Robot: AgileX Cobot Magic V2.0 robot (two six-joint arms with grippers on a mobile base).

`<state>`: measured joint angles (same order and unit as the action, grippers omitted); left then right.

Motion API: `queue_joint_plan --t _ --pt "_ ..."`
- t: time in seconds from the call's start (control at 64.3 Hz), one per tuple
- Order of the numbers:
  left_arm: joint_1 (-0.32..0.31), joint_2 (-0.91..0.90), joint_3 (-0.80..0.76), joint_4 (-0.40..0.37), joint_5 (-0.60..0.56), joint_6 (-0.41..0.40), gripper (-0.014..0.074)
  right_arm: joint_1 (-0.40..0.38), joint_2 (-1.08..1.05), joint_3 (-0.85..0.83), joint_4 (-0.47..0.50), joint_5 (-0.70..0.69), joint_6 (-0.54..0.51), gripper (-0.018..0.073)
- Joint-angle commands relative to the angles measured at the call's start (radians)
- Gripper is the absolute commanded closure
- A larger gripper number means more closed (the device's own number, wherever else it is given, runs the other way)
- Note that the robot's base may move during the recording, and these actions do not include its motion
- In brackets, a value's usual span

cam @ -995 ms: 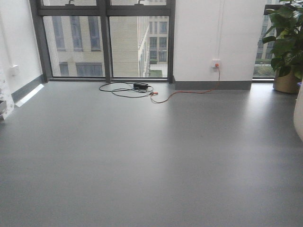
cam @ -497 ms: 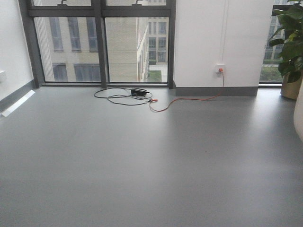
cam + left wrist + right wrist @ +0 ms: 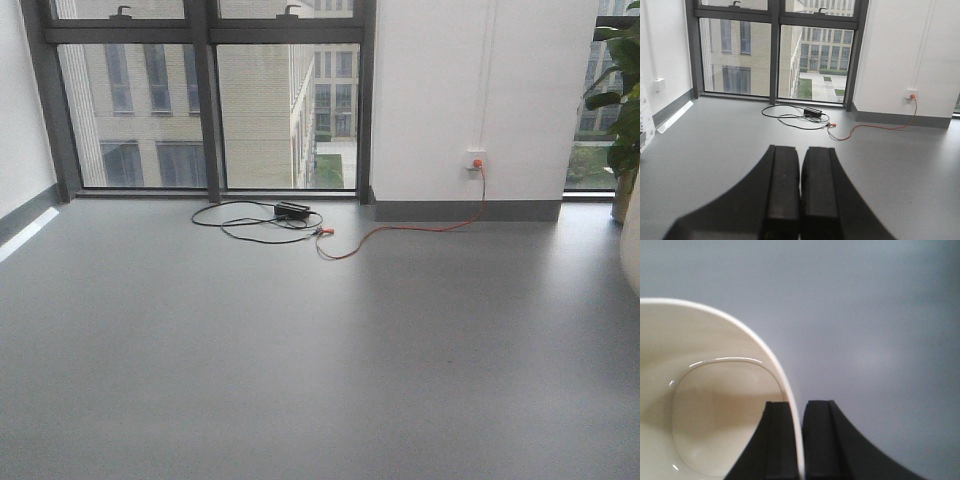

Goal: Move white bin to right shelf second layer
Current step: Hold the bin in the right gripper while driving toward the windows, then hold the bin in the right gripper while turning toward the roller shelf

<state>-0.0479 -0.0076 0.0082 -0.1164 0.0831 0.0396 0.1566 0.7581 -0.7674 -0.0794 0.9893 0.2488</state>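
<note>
Wall outlet point(image 3: 476, 160) lower than before

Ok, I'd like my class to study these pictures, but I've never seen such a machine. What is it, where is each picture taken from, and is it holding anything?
It is a robot with two arms on a mobile base. The front camera looks ahead across a grey floor to a window, a black power brick with cables, and a plant. The other two cameras sit on the wrists and look along the grippers, which work like pincers. The left gripper is shut on nothing. The right gripper pinches the rim of the white bin, one finger inside, one outside; the bin looks empty. The shelf shows in no picture.
</note>
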Motion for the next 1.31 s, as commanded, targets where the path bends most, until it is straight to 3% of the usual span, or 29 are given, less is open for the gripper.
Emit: queue_joint_plan --t 0.0,1.29 --pt "-0.003 -0.018 0.028 -0.001 -0.083 -0.005 0.0512 -0.006 -0.002 -0.03 -0.005 -0.06 -0.003 0.0494" --pt "-0.003 -0.018 0.028 -0.001 -0.083 -0.005 0.0512 -0.006 -0.002 -0.03 -0.005 -0.06 -0.003 0.0494"
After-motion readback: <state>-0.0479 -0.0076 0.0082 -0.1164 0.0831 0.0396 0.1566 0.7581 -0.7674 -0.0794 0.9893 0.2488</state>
